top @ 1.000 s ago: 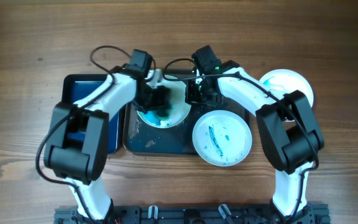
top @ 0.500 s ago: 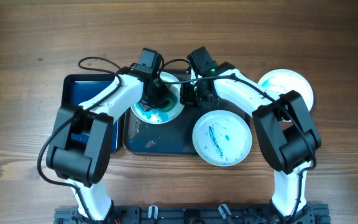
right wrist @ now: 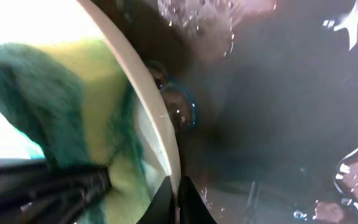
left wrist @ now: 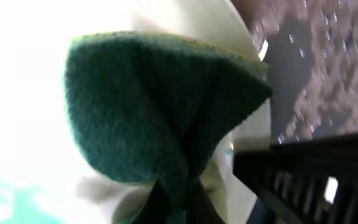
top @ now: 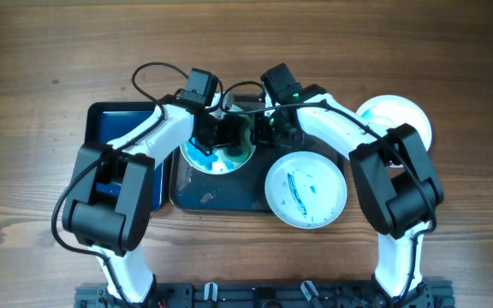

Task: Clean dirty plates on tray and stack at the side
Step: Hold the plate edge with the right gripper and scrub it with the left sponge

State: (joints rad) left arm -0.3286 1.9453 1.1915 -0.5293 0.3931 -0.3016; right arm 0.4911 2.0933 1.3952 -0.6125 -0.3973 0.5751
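A white plate (top: 216, 154) smeared with teal paint sits on the dark wet tray (top: 197, 195). My left gripper (top: 221, 133) is shut on a green-and-yellow sponge (left wrist: 160, 106), pressed onto the plate's inside. My right gripper (top: 264, 133) is shut on the plate's right rim (right wrist: 157, 106), which runs between its fingers (right wrist: 179, 193); the sponge also shows in the right wrist view (right wrist: 61, 106). A second dirty plate (top: 305, 190) with teal streaks lies at the tray's right edge. A cleaner white plate (top: 398, 117) rests on the table at the far right.
A blue bin (top: 127, 128) stands left of the tray under the left arm. Water drops and suds (right wrist: 197, 15) lie on the tray floor. Bare wooden table (top: 41, 68) surrounds the tray.
The left gripper with the sponge has shifted right across the plate, after moving left and up before. The right gripper still holds the rim and has barely moved.
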